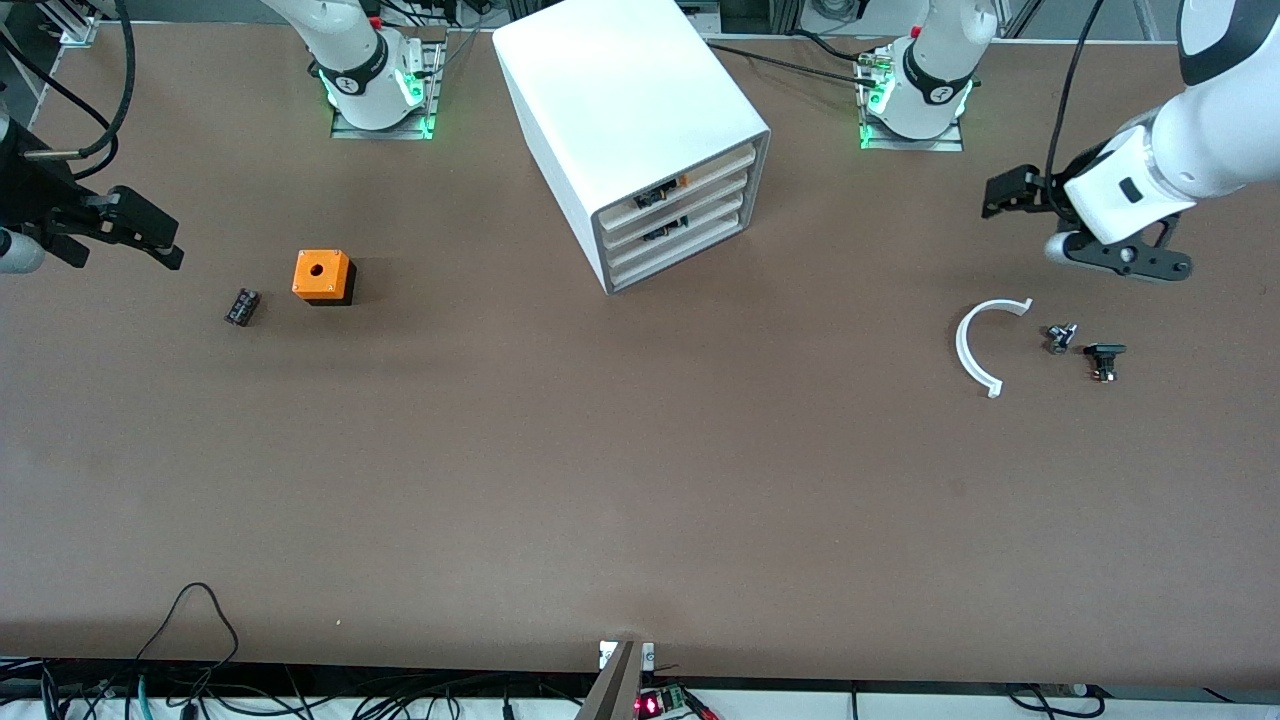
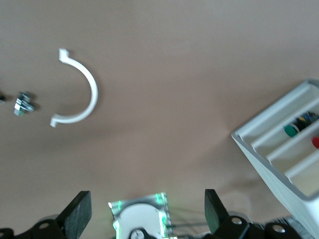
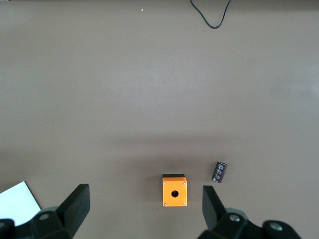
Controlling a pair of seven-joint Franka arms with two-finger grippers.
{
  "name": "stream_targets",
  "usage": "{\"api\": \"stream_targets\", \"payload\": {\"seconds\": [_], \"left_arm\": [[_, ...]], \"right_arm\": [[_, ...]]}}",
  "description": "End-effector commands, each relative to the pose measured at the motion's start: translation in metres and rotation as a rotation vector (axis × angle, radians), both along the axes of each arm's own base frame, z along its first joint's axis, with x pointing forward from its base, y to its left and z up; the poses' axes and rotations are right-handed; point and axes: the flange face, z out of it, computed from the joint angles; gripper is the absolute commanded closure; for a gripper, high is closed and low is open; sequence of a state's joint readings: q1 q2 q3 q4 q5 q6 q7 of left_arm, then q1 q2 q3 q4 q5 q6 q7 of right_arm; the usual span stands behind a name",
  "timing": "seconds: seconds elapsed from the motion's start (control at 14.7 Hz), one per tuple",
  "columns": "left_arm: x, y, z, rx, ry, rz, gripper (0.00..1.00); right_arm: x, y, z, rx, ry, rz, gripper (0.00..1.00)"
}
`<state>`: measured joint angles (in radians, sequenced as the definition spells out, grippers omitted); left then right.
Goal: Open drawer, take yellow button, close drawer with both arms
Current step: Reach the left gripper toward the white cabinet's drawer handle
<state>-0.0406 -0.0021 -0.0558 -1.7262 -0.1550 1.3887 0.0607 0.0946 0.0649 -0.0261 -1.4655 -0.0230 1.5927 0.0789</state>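
The white cabinet [image 1: 630,110] stands mid-table near the arms' bases. Its top drawer [image 1: 705,170] sits flush with the two lower ones. A small orange and black piece [image 1: 670,187] shows at that drawer's front, mostly hidden; it looks like the button. My left gripper [image 1: 1008,192] is open and empty, up in the air toward the left arm's end of the table; in the left wrist view [image 2: 147,206] the cabinet [image 2: 259,159] is off to one side. My right gripper [image 1: 150,235] is open and empty at the right arm's end; it also shows in the right wrist view [image 3: 144,201].
An orange cube with a hole [image 1: 322,276] [image 3: 174,190] and a small black cylinder [image 1: 242,306] [image 3: 220,171] lie near the right gripper. A white arc [image 1: 985,345] [image 2: 79,89] and small dark parts [image 1: 1060,337] [image 1: 1103,358] lie near the left gripper. Green-capped [image 2: 290,130] and red-capped [image 2: 316,142] pieces show in the cabinet.
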Motion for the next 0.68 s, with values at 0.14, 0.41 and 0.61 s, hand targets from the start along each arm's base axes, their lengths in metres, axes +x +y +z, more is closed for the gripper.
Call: {"api": "stream_targets", "payload": {"seconds": [0.14, 0.41, 0.61], "left_arm": [[0.005, -0.021, -0.035, -0.259, 0.167, -0.040, 0.00], [0.015, -0.048, -0.070, -0.511, 0.239, 0.006, 0.00], [0.002, -0.057, -0.126, -0.742, 0.204, -0.037, 0.01]], "right_arm": [[0.000, 0.008, -0.012, -0.020, 0.065, -0.003, 0.00], [0.013, 0.006, -0.043, -0.014, 0.112, 0.003, 0.00], [0.021, 0.014, -0.052, 0.007, 0.088, 0.038, 0.00]]}}
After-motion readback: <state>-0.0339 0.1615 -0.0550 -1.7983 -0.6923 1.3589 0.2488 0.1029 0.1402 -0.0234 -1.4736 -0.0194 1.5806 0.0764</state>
